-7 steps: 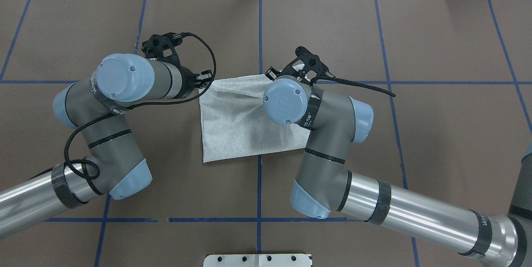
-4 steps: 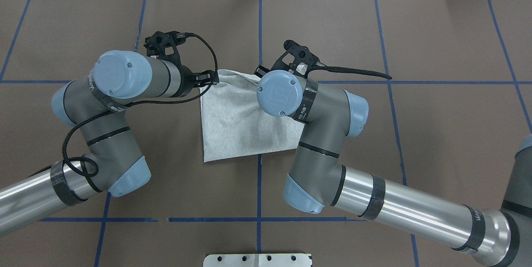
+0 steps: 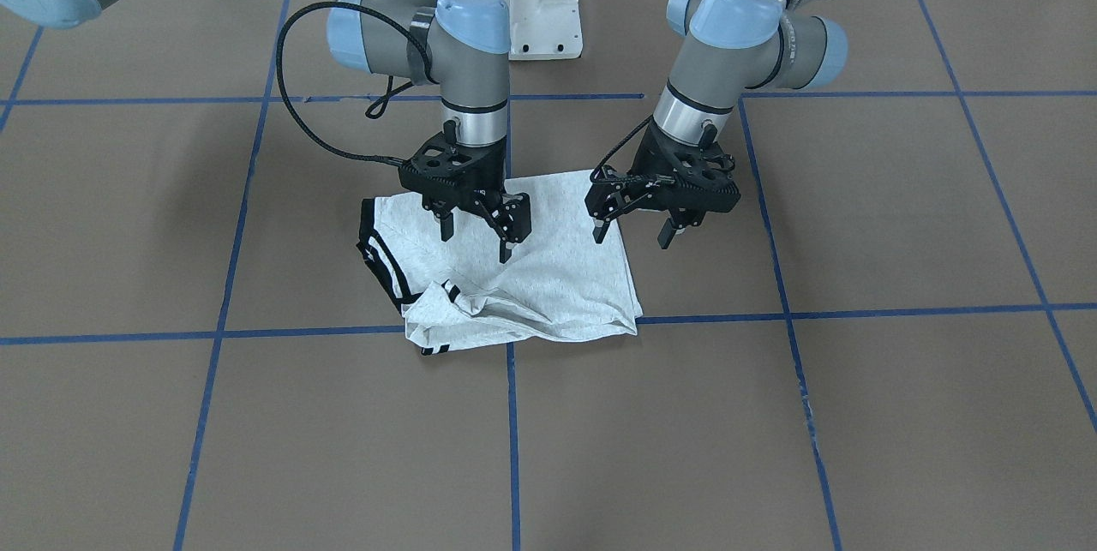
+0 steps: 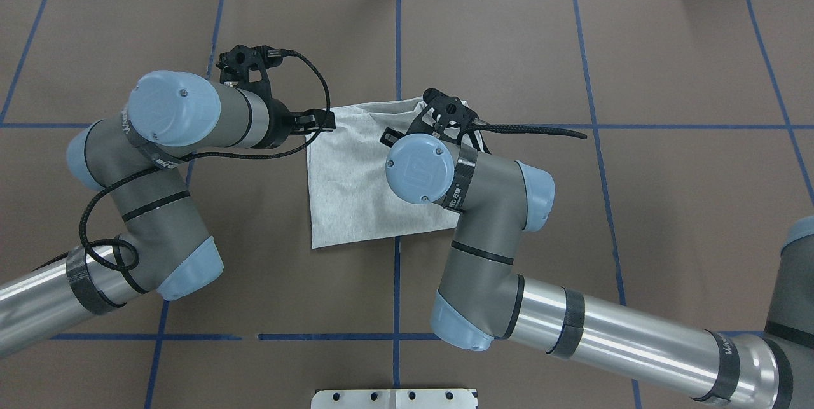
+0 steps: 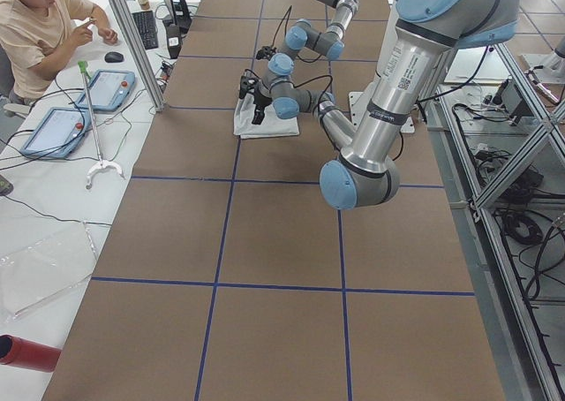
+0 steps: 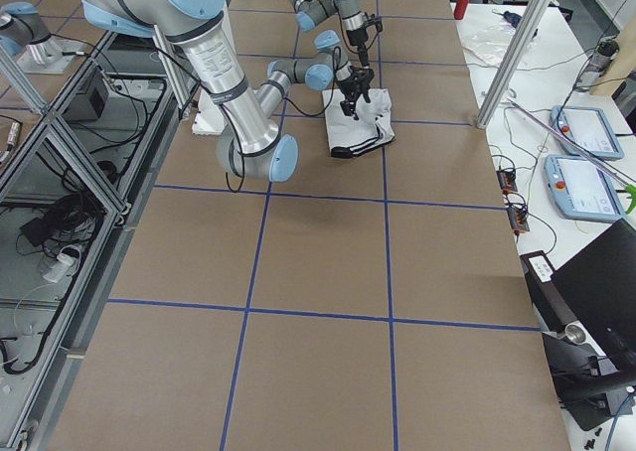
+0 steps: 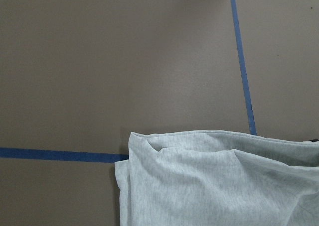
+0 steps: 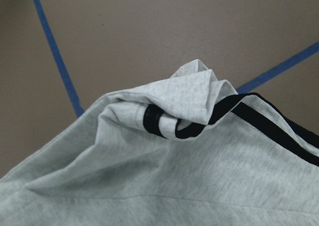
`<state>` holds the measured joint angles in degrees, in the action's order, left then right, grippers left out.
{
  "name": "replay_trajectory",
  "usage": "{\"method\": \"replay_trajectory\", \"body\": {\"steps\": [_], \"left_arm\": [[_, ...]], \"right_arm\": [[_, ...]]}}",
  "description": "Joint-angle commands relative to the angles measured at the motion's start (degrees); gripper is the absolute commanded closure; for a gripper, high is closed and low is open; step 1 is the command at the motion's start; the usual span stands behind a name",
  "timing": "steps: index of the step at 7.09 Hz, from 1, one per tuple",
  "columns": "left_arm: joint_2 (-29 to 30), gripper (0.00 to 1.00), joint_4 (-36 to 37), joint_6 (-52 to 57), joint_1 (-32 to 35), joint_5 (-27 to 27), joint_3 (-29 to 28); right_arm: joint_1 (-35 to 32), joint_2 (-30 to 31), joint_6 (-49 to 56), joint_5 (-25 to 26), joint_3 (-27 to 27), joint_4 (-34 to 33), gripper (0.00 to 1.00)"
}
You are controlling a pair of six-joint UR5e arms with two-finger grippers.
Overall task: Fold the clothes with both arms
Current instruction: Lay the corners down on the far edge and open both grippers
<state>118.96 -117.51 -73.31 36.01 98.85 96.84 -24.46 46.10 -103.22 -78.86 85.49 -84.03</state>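
Note:
The clothes are one light grey T-shirt (image 3: 557, 277) lying folded on the brown table, also seen from overhead (image 4: 350, 186). Its black-striped cuff and black trim are bunched at one corner (image 8: 164, 121). My right gripper (image 3: 476, 241) hangs open just above the shirt's middle, with nothing between its fingers. My left gripper (image 3: 634, 232) is open too. It hovers over the shirt's side edge, one finger above cloth and the other above bare table. From overhead, the left gripper (image 4: 321, 121) sits at the shirt's far left corner. The right gripper is hidden there under its wrist.
The white pedestal base (image 3: 531, 11) stands behind the shirt. Blue tape lines (image 3: 771, 315) cross the brown table cover. A seated person (image 5: 35, 30) with tablets (image 5: 106, 87) is at a side desk beyond the far edge. Bare table surrounds the shirt.
My right wrist has swung left and back toward the base, over the shirt. The left arm has drawn slightly left. The shirt's far edge now lies more bunched.

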Motion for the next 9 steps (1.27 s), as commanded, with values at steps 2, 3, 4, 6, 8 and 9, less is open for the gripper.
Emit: {"method": "replay_trajectory", "body": {"steps": [2,3,4,6,8,9], "left_arm": [[-0.13,0.0,0.0,-0.25,0.02,0.03,0.1],[-0.05,0.0,0.0,-0.25,0.02,0.03,0.1],[-0.13,0.0,0.0,-0.25,0.02,0.03,0.36],[-1.44,0.0,0.08,-0.25,0.02,0.12,2.47],[-1.54,0.0,0.26,-0.08,0.02,0.29,3.53],[-1.72,0.0,0.61,0.01,0.02,1.42,3.97]], "right_arm": [[-3.99,-0.22,6.61,0.46,-5.05,0.19,0.0],[-6.71,-1.26,10.02,0.2,-8.98,0.45,0.0],[-9.17,-4.14,12.49,-0.07,-14.76,0.54,0.0],[-12.78,-5.75,14.44,0.02,-24.54,5.61,0.0],[-15.78,-5.76,21.01,-6.52,-22.4,5.9,0.0],[-16.92,-5.15,27.74,-12.66,-19.07,5.73,0.0]]}}
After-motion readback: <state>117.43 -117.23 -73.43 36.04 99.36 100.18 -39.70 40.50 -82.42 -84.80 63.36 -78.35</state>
